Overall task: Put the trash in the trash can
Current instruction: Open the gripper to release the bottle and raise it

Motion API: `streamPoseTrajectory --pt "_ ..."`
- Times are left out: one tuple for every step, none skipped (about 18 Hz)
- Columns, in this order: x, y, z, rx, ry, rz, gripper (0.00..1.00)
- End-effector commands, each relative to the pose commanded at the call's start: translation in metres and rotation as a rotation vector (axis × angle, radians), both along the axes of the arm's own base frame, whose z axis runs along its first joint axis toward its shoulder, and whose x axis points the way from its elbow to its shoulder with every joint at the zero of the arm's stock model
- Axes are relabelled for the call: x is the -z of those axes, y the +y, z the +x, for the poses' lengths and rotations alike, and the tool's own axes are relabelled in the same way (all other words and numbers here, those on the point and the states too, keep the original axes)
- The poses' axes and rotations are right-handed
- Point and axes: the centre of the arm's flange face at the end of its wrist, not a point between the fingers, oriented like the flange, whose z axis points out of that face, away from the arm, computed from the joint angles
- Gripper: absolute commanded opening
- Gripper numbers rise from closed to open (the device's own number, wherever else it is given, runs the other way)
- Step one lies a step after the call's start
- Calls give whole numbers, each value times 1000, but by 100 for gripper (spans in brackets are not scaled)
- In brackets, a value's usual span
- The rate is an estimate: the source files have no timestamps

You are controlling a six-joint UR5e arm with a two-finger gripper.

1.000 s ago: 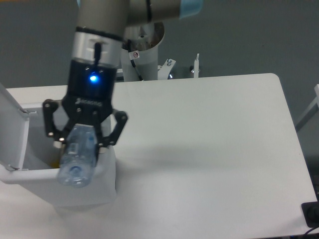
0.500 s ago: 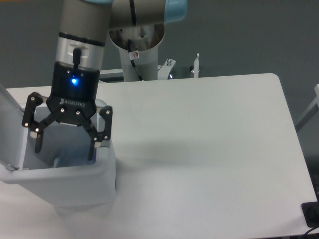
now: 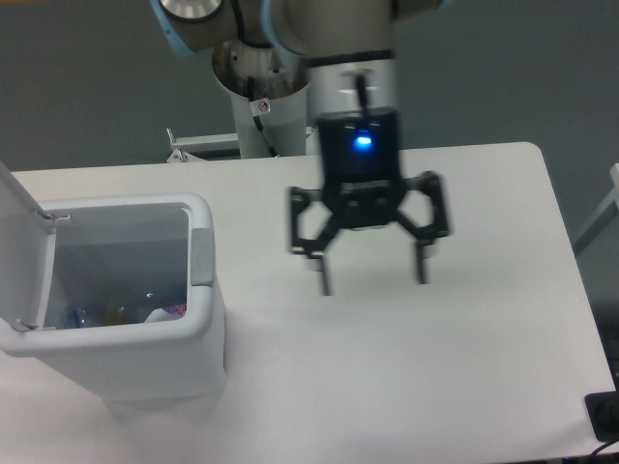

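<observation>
Trash [image 3: 116, 314] lies at the bottom of the trash can [image 3: 198, 343], only partly visible over the rim; individual pieces cannot be told apart. The can stands at the table's [image 3: 484, 367] left end, lid [image 3: 21, 242] raised. The gripper [image 3: 370, 280] hangs well to the can's right over bare tabletop, fingers spread wide, holding nothing.
</observation>
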Motion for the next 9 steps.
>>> streamPoseTrajectory --pt "4 -4 -2 5 30 -74 100" --pt "6 -7 -5 25 53 -140 100" --pt "14 -11 -5 83 68 -234 100" --pt "21 -13 -5 117 74 -293 100" --pt "23 -15 -7 125 91 -342 100" --pt "21 -16 -8 113 106 -368 100" --pt "23 -16 -7 111 107 -381 100" --pt "24 -16 -5 114 102 -384 100" --pt "25 -17 -4 107 95 -383 100"
